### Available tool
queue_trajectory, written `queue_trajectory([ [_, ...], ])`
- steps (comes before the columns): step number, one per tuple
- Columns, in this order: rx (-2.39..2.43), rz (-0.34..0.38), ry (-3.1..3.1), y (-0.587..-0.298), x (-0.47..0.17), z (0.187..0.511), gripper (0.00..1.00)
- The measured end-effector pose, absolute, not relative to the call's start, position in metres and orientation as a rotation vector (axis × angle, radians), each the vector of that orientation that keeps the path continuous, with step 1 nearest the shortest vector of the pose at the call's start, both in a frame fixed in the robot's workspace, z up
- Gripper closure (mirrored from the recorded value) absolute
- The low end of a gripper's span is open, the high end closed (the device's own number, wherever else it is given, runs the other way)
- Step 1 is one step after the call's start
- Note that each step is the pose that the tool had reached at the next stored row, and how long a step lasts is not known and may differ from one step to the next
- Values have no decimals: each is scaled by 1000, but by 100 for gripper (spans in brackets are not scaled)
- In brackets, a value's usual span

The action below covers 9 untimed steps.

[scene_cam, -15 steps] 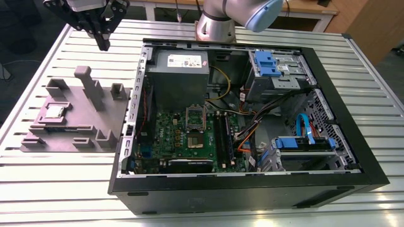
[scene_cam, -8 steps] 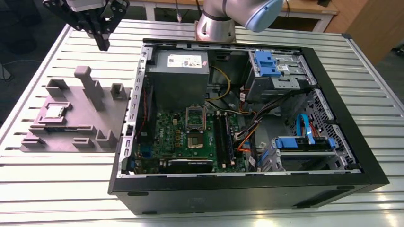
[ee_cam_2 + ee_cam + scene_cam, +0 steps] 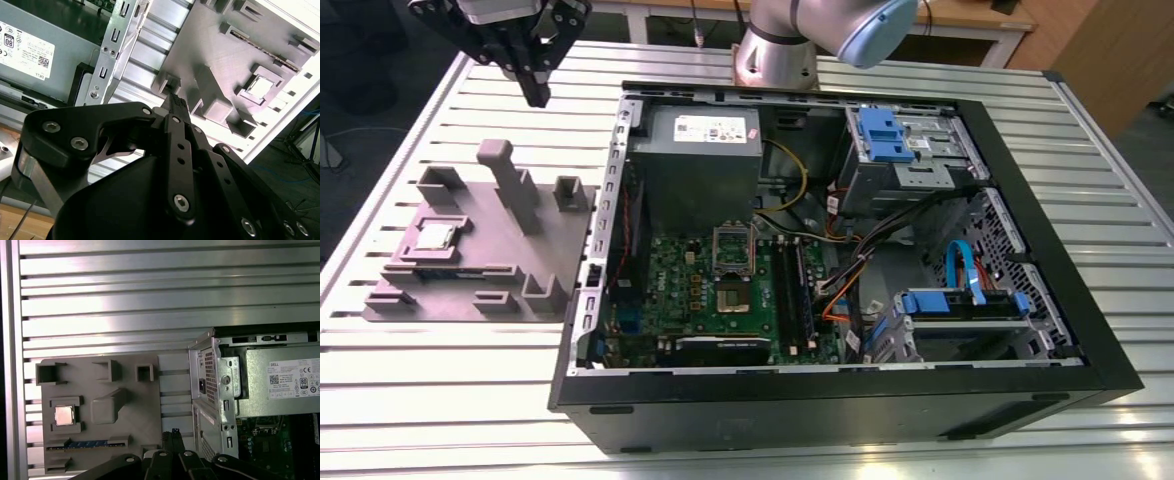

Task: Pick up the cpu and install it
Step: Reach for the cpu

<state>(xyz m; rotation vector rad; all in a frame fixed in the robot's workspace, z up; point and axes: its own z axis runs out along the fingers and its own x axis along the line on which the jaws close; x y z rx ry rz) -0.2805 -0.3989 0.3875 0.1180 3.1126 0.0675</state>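
Flat and shiny face up, the cpu (image 3: 438,236), seated in a square walled pocket of the jig (image 3: 494,265), on the jig's side farthest from the case (image 3: 854,400). Untouched, not yet lifted. Between that pocket and the case, rising from the jig's middle, a tall post (image 3: 498,160) and a few lower blocks. High over the table (image 3: 400,385), near the jig's corner on the case side and well apart from the cpu, the gripper (image 3: 534,95), fingers pinched together on nothing. Just beside the jig, the open case, its metal side wall facing the jig. Deep inside, well apart from the jig, the socket (image 3: 732,265) on the green board, past the power supply (image 3: 700,150). Likely trouble from here, by judgement only. Coming down on the pocket with fingers closed, and so pressing on the metal lid instead of straddling it. Clipping the post on a low path across the jig. Catching only a thin edge of so flat a chip against the pocket walls, then tilting or dropping it. Striking the case wall on the way over from the jig. Worst of all, setting the chip down turned or skewed on the socket, with bent contacts as the cost.
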Motion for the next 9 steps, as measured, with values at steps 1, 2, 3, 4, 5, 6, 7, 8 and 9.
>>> queue_trajectory([
  [1,118,68,3113,-399,-281,387,89],
  [2,118,68,3112,-399,-281,387,89],
  [3,118,68,3112,-399,-282,387,89],
  [4,118,68,3113,-399,-282,387,89],
  [5,118,68,3113,-399,-283,387,89],
  [6,118,68,3112,-399,-283,387,89],
  [7,118,68,3112,-399,-284,387,89],
  [8,118,68,3112,-399,-284,387,89],
  [9,118,68,3112,-399,-284,387,89],
])
